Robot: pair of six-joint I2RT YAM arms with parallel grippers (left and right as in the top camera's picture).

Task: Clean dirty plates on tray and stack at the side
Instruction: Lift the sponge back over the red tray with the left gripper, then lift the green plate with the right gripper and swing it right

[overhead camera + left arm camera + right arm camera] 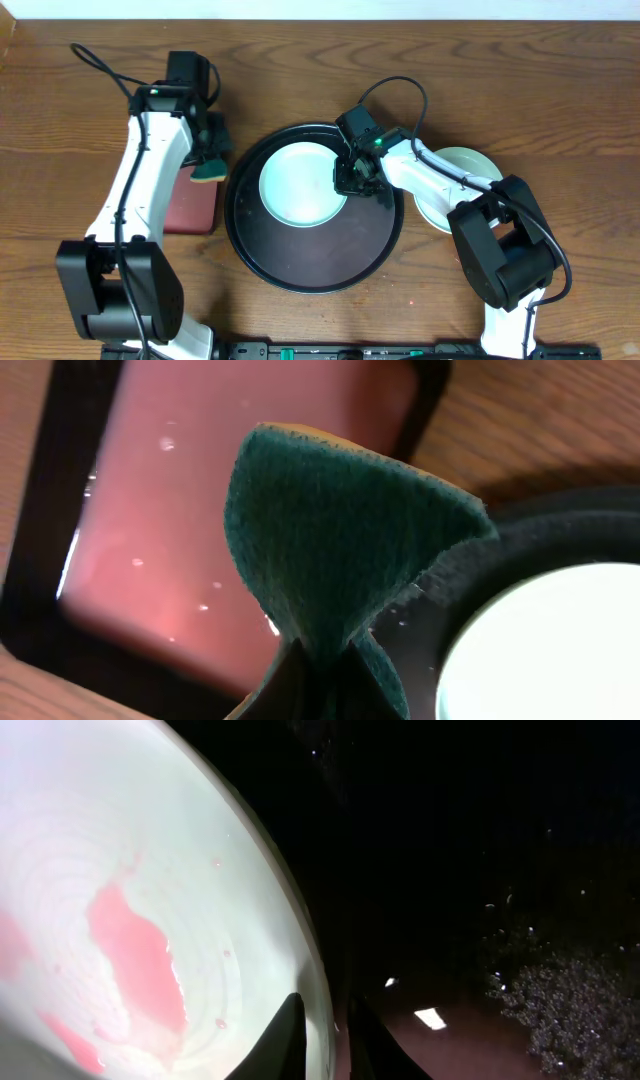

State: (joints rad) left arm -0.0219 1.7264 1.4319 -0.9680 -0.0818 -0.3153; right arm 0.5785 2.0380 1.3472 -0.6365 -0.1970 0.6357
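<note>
One plate [295,185]: red-smeared, on tray [250,262], its rim between right end effector [327,1038] fingers, probably for steadying.
Right jaws: narrowly apart; grip unclear.
Left end effector [312,685]: pinching sponge [330,540], ready to wipe.

A robot lab bench: a white-and-black jointed left arm [140,180] and right arm [440,185], cables [95,60] trailing, flank the large round glossy black tray [300,285] on a brown wood-grain table [560,90], their bases nearer than it.
</note>
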